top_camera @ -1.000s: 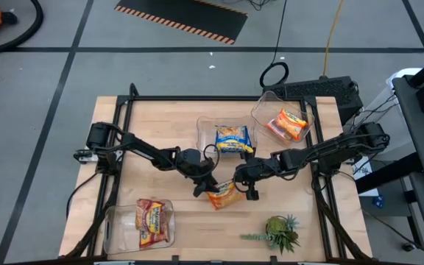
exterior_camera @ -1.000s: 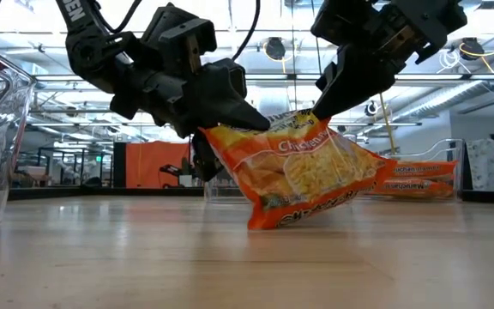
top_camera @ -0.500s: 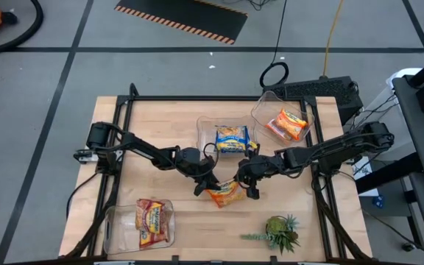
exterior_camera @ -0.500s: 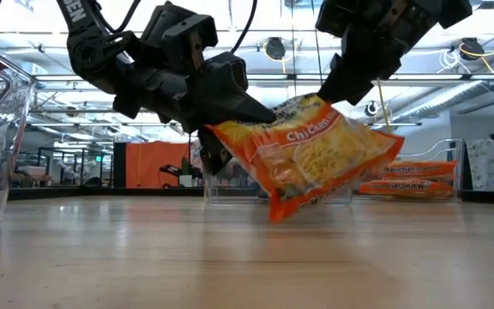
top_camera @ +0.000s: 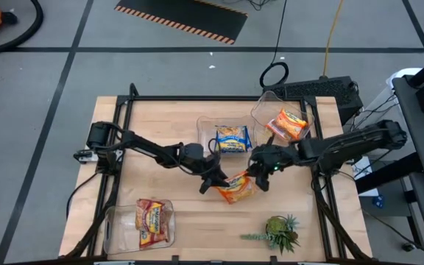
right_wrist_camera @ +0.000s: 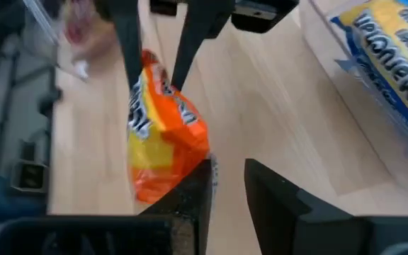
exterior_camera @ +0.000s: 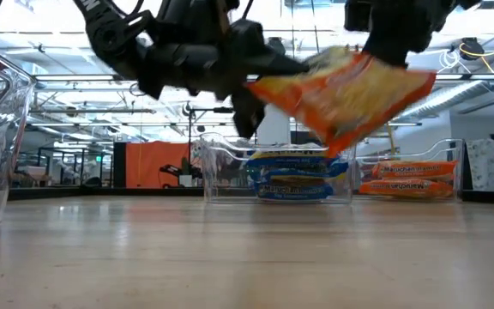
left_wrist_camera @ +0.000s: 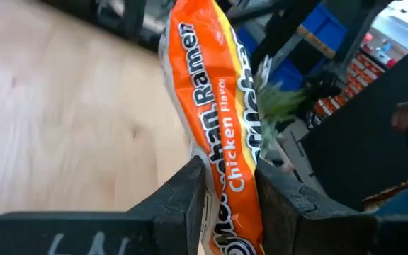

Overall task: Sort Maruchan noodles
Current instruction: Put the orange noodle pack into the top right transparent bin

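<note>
Gripping an orange noodle packet (left_wrist_camera: 218,120), the left gripper (left_wrist_camera: 229,195) has its two dark fingers pinched on the wrapper's edge; my left wrist view shows this plainly, with "Chicken" lettering running between the fingers. From overhead I see that gripper (top_camera: 213,181) near the middle of the table (top_camera: 153,118), with the orange packet (top_camera: 235,188) just beside it and the right gripper (top_camera: 259,177) at the packet's other end.

My right wrist view gives what overhead cannot: the right fingers (right_wrist_camera: 190,195) stand parted, the packet (right_wrist_camera: 163,145) lying just ahead of them, one finger against its corner at most. I read the right gripper as let go, not clamped.

The table-level view adds height: the orange packet (exterior_camera: 346,90) hangs tilted, well clear of the wood, with the left gripper (exterior_camera: 260,73) at its upper end. The dark mass of the right arm (exterior_camera: 401,26) sits above its other end; fingers there I cannot make out.

Outward from there: a clear bin (top_camera: 206,132) behind the grippers holds a blue-and-yellow packet (top_camera: 232,138). A second bin (top_camera: 263,107) at the far right corner holds another orange packet (top_camera: 288,124). A third bin (top_camera: 112,224) at the near left holds a dark red packet (top_camera: 151,221). A small green plant (top_camera: 280,231) sits at the near right.
</note>
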Tool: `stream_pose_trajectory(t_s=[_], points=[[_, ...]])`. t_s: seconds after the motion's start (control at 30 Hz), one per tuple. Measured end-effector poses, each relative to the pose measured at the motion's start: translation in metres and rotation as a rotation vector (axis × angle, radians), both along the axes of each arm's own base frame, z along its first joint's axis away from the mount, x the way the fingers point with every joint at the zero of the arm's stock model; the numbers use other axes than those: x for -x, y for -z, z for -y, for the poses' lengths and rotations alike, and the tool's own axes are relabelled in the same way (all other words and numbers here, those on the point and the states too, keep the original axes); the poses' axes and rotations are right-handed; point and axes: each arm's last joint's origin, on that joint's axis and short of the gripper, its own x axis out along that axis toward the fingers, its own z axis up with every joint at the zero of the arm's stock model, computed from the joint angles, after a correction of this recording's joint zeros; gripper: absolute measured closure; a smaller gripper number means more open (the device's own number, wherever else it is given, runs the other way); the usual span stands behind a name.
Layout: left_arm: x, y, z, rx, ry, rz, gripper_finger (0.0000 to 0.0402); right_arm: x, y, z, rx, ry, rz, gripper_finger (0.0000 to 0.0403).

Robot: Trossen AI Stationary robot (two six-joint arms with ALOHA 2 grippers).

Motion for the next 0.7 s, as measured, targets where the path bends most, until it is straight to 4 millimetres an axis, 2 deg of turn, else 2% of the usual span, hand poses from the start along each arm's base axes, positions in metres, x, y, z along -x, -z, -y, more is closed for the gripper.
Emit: stream_pose_trajectory(t_s=[0.13, 0.4, 0.53, 0.7], points=[[-0.012, -0.018, 0.0, -0.025, 0.006, 0.06, 0.0296, 0.014, -0.017, 0.003, -0.076, 0.063, 0.061, 0.0307], [-0.029, -0.041, 0.003, -0.145, 0.046, 0.05, 0.0296, 0.049, -0.052, 0.01, -0.259, 0.176, 0.209, 0.0262], [-0.037, -0.056, 0.003, -0.195, 0.041, 0.052, 0.0296, 0.066, -0.06, 0.011, -0.373, 0.191, 0.212, 0.0245], [-0.047, -0.077, 0.0, -0.243, -0.073, 0.059, 0.0296, 0.075, -0.064, 0.009, -0.407, 0.095, 0.215, 0.0206]])
